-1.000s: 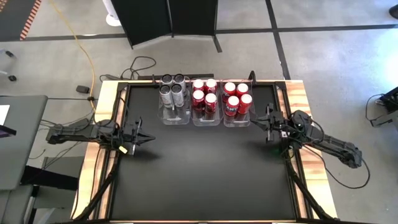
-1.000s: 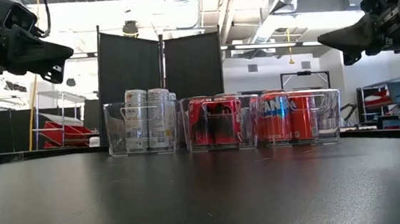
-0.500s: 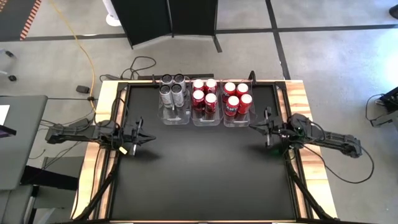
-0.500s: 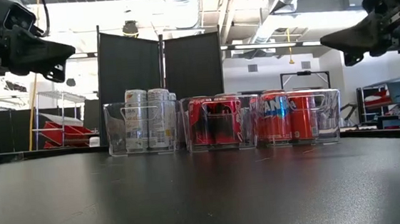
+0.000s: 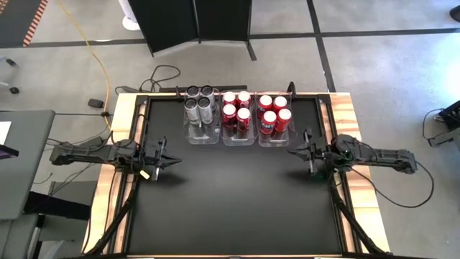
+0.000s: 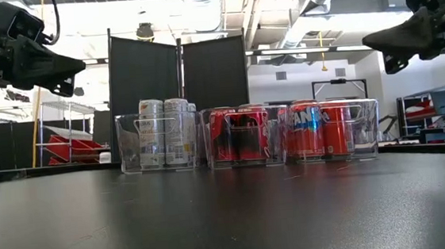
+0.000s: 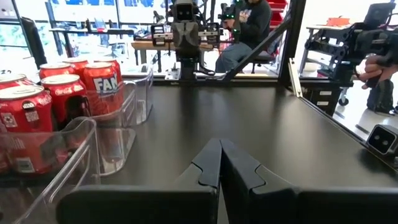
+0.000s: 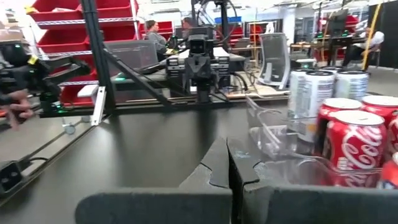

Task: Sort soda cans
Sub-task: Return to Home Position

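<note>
4 silver-grey cylindrical soda cans (image 5: 192, 108) and 8 red cylindrical soda cans (image 5: 229, 111) stand in 3 clear rectangular plastic bins (image 5: 203, 137), side by side at 12 o'clock on the black counter (image 5: 237, 201). The left tool (image 5: 167, 159) hovers at 9 o'clock and the right tool (image 5: 295, 150) at 3 o'clock. Each has its fingers pressed together, holding nothing.

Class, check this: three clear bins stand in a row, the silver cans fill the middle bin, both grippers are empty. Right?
No. The high view shows the silver cans in the bin at the left arm's end; the middle bin holds red cans. The rest holds: one row, left gripper and right gripper empty.
</note>
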{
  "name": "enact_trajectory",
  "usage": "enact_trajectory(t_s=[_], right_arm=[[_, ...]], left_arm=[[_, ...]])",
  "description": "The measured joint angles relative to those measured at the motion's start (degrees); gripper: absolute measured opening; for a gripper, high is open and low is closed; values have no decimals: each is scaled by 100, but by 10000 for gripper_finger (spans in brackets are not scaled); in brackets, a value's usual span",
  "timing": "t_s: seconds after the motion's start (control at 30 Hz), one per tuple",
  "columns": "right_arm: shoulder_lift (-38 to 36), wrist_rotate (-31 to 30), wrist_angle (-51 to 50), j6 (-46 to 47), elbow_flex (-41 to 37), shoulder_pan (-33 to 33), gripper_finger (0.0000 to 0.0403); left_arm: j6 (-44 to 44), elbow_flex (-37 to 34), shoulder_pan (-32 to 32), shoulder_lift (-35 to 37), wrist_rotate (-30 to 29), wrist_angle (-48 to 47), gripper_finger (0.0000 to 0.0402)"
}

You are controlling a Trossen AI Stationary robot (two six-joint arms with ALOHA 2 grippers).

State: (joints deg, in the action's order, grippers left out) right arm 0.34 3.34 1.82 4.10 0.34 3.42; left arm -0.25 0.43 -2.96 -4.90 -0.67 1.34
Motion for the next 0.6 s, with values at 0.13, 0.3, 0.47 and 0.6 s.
enact_trajectory(t_s=[0.13,0.3,0.47,0.6], right_arm=[[0,-128,-26,-2,-2,-369,0],[0,-494,-61,-214,-4,-676,0],[0,-571,-41,-219,-7,-722,0],[0,-610,5,-349,-9,-701,0]], left_arm=[[18,0,0,2,0,4,0],[22,0,0,2,0,9,0],[49,0,0,2,0,14,0],[61,0,-1,2,0,16,0]])
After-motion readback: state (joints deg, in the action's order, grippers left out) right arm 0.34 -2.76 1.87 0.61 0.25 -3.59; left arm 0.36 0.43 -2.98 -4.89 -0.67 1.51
